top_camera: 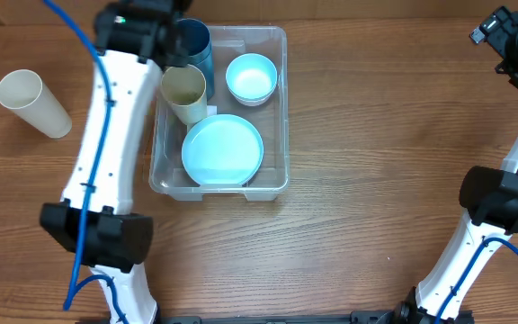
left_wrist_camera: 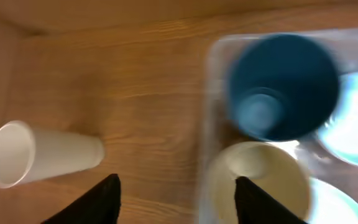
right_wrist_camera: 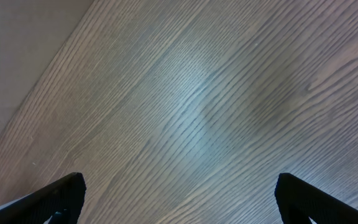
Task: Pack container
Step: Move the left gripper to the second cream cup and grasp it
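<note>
Clear thin plastic: container (top_camera: pixel 285 135) sits just ahead of left gripper (left_wrist_camera: pixel 176 184), its side wall beneath one finger. Likely light, slick, walls flexing; the rim looks the best hold. Left fingers spread, nothing between. Away from it, right gripper (right_wrist_camera: pixel 179 183) gapes wide, empty.

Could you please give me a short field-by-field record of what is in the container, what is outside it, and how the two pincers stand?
container: clear bin, no lid on
inside: dark blue cup, beige cup, pale blue bowl, pale blue plate
outside: white cup, upright on the table, left of the container
left pincer: open, empty, above the container's far left corner
right pincer: open, empty, over bare wood at the far right
</note>
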